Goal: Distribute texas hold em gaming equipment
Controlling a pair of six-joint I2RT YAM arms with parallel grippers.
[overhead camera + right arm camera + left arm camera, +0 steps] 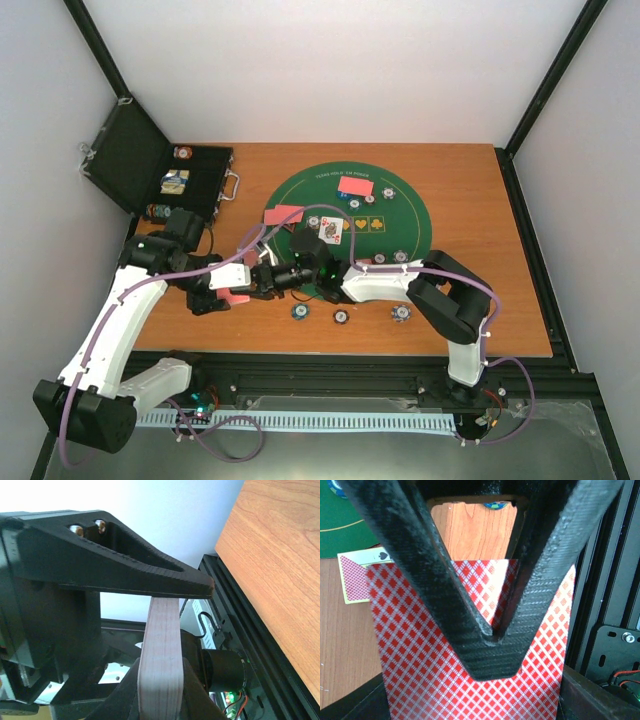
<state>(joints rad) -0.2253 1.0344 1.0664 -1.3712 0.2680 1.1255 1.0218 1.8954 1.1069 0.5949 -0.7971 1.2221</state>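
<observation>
My left gripper [492,641] is open around a red-backed playing card [430,670]; in the top view it [240,294] sits off the mat's near left rim. My right gripper [167,635] is shut on a deck of cards [160,670], seen edge-on between its fingers. In the top view it [274,278] points left and meets the left gripper. Several red-backed cards [355,185] [283,214] and a face-up card [331,230] lie on the green mat [400,225]. Poker chips [341,317] [401,313] [297,311] lie by the mat's near rim.
An open black case [140,155] stands at the far left with chips and cards inside. More chips [387,192] lie on the mat. A second card [352,577] lies on the wood beside the held one. The black frame rail [400,372] runs along the table's near edge.
</observation>
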